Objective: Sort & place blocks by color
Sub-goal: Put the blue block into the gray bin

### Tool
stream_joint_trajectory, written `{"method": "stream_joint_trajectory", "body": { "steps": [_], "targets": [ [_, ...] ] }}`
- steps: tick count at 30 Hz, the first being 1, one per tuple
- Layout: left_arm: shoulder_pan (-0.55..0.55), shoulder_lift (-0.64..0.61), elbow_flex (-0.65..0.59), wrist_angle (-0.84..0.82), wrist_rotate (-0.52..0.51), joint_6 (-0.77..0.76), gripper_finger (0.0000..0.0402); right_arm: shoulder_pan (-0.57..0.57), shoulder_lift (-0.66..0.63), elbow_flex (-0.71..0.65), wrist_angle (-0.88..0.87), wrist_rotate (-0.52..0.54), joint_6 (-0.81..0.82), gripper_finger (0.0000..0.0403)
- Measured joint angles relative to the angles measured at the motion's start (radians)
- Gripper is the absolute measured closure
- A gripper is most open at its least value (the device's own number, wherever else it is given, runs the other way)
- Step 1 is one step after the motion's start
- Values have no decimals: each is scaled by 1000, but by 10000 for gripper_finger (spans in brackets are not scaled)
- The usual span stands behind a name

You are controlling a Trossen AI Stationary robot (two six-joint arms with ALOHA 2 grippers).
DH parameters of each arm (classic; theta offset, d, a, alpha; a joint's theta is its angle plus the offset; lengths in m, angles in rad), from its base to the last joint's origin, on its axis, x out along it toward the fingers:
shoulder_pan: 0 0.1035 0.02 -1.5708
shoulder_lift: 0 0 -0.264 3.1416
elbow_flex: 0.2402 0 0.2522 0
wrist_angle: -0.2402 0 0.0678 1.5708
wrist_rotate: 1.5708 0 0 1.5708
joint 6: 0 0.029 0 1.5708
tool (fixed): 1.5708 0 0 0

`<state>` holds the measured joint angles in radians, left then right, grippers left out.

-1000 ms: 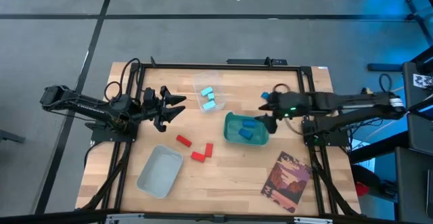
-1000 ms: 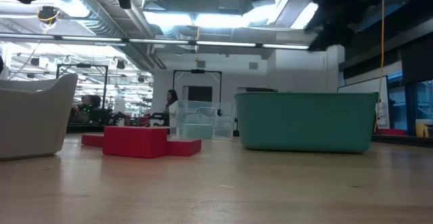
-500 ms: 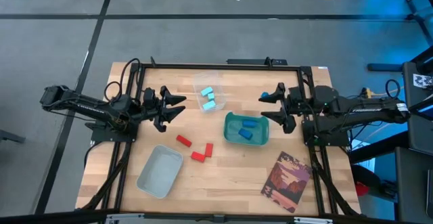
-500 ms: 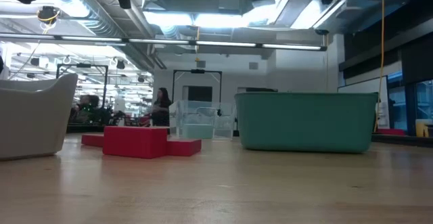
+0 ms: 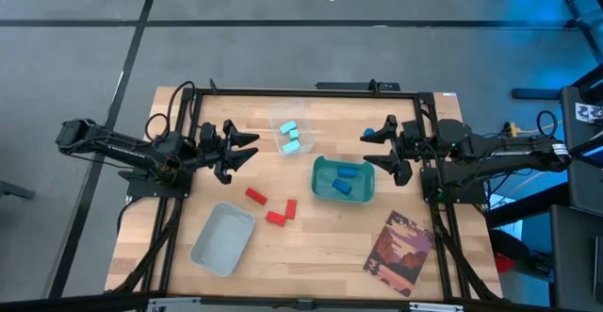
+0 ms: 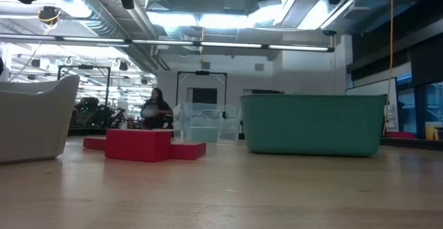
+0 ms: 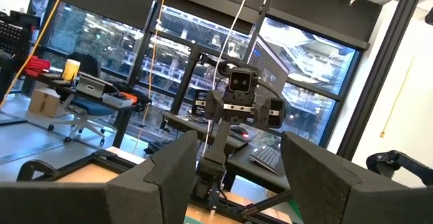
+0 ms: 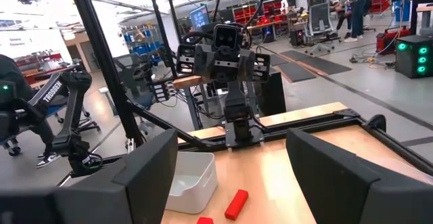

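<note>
Light cyan blocks (image 5: 290, 135) lie in a clear container at the table's far middle. Darker blue blocks (image 5: 347, 178) lie in the teal bin (image 5: 320, 182). Three red blocks (image 5: 275, 209) rest flat on the wood between the bin and the grey tray (image 5: 223, 238); the low view shows them as red blocks (image 6: 138, 144) left of the bin (image 6: 313, 124). My left gripper (image 5: 252, 146) hangs open above the table's left part, left of the container. My right gripper (image 5: 366, 149) hangs open, right of the bin. A small blue piece (image 5: 367, 133) shows by its far finger.
A picture book (image 5: 399, 253) lies at the near right corner. The black frame rails (image 5: 301, 90) run along the table's edges. A person moves in the room far behind the table (image 6: 154, 110). Bare wood lies along the near edge.
My right gripper has drawn back from above the teal bin toward the table's right edge and risen, tipping from pointing down to level; it has left the top of the low view. It has stood still for the last half second. My left gripper has kept still.
</note>
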<state>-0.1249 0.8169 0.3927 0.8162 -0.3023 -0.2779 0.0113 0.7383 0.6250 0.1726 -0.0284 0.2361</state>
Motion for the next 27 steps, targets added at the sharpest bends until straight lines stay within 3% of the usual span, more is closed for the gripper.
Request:
{"method": "stream_joint_trajectory", "body": {
  "steps": [7,13,15,18,22,27],
  "targets": [
    [0,0,0,0,0,0,195,0,0,0,-2,11,36,122],
    [0,0,0,0,0,0,195,-25,26,2,-151,273,232,122],
    [0,0,0,2,0,0,195,-66,46,8,-254,304,325,122],
    [0,0,0,6,0,-1,195,-159,112,75,-512,292,430,122],
    [0,0,0,7,0,-1,195,-311,256,196,-832,226,378,122],
    [0,0,0,7,1,-1,195,-488,469,247,-962,123,212,122]
  ]
}}
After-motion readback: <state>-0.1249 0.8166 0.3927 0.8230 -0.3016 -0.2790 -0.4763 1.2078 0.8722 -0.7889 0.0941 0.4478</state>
